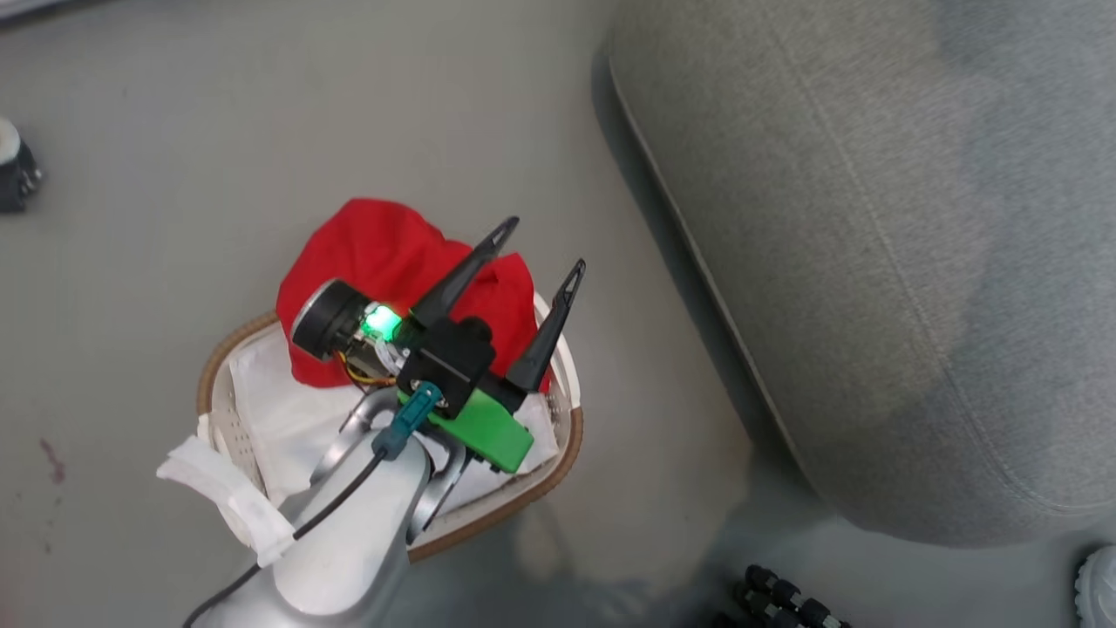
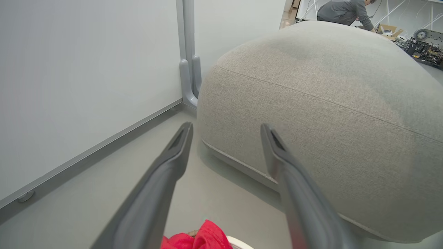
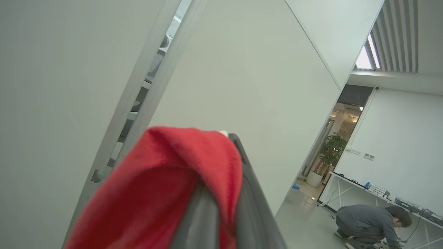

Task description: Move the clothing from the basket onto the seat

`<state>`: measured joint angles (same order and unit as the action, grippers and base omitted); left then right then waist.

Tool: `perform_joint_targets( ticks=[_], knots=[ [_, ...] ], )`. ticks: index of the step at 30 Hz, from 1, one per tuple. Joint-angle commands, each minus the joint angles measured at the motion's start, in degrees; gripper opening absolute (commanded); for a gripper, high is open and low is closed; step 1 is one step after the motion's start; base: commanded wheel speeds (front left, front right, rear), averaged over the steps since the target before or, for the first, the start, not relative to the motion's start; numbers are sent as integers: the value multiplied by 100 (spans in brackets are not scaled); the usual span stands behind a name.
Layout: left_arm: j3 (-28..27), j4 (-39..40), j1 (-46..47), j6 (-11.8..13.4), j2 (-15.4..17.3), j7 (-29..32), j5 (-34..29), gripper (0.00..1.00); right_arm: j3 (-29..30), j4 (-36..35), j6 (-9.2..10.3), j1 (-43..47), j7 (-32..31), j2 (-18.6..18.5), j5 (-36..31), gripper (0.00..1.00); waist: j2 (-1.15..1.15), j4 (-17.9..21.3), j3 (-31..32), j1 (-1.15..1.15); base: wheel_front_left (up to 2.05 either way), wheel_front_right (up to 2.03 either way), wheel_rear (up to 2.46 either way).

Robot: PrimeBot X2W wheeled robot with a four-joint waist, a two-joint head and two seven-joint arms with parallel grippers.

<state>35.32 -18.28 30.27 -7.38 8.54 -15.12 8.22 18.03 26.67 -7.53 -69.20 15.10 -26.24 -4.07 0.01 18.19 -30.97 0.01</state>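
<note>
Red clothing (image 1: 384,253) lies heaped in the far end of the white basket (image 1: 207,375) with its brown rim, spilling over the edge onto the floor. My left gripper (image 1: 543,244) hovers above the basket, open, with nothing between its fingers. In the left wrist view the same open gripper (image 2: 225,128) points at the grey seat (image 2: 328,103), and a bit of red clothing (image 2: 204,238) shows below it. The seat (image 1: 872,262) lies to the right of the basket. My right gripper (image 3: 223,148) is raised toward a wall, shut on a piece of red clothing (image 3: 155,186) that drapes over its fingers.
The white liner (image 1: 279,410) lies inside the basket. A white wall panel (image 2: 86,86) runs close beside the seat. A person (image 3: 370,221) crouches far off by a bench. Dark equipment (image 1: 13,174) sits at the left and black parts (image 1: 785,602) at the bottom.
</note>
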Motion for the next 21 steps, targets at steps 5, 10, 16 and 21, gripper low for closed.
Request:
perform_joint_targets(
  ticks=[5, 10, 16, 21],
  knots=[
    [-37, 124, 321, -16, 56, -5, 10, 100, 283, 614, 8, 4, 9, 49, -92, 0, -1, -292, -1000, -1, 0, 0, 0],
    [-66, 203, 422, -17, 63, -5, -28, 100, 407, 786, 8, 330, 10, 275, -244, 0, -1, -271, -1313, -1, 0, 0, 0],
    [-71, 162, 479, -16, 28, -5, 6, 100, 578, 943, 8, 910, 10, 654, -283, 0, -1, -309, -1432, -1, 0, 0, 0],
    [-120, 157, 464, -9, 53, -5, 19, 100, 599, 992, 8, 1307, 10, 830, -363, 0, -1, -348, -1429, -1, 0, 0, 0]
  ],
)
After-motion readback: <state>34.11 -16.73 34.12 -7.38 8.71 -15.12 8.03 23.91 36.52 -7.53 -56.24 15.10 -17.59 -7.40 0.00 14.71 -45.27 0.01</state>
